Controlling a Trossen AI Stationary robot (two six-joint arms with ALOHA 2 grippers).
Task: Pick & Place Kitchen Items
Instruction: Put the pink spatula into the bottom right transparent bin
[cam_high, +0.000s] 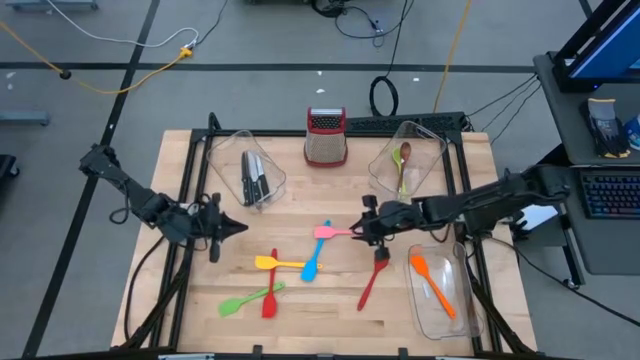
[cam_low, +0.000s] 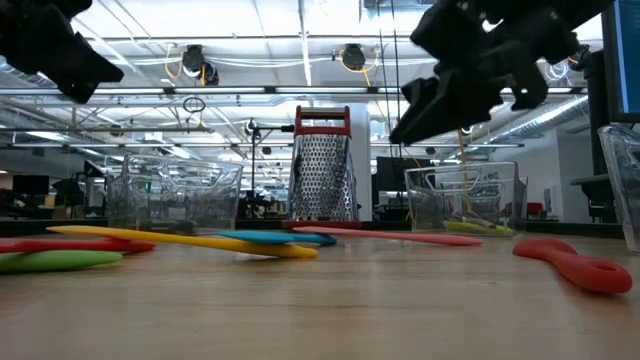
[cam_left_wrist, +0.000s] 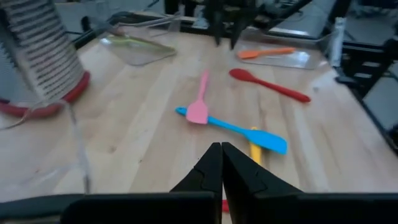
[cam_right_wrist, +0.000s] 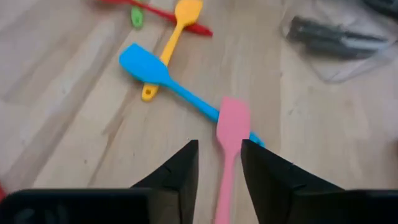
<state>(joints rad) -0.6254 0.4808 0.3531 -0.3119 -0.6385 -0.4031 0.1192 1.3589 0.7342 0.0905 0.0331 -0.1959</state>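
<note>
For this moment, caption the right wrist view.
Right gripper open over the pink spatula handle, which crosses the blue spatula.

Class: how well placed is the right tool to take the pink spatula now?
Probably well placed. The right tool hangs above the pink spatula, fingers apart either side of its handle. Only the blue spatula beneath its blade might be nudged.

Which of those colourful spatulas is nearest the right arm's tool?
The pink spatula: its handle runs between the right tool's fingers, while the blue, yellow and green ones lie farther off.

Right hand (cam_high: 366, 229) over pink spatula (cam_high: 327, 232) handle; left hand (cam_high: 236, 227) idle.
</note>
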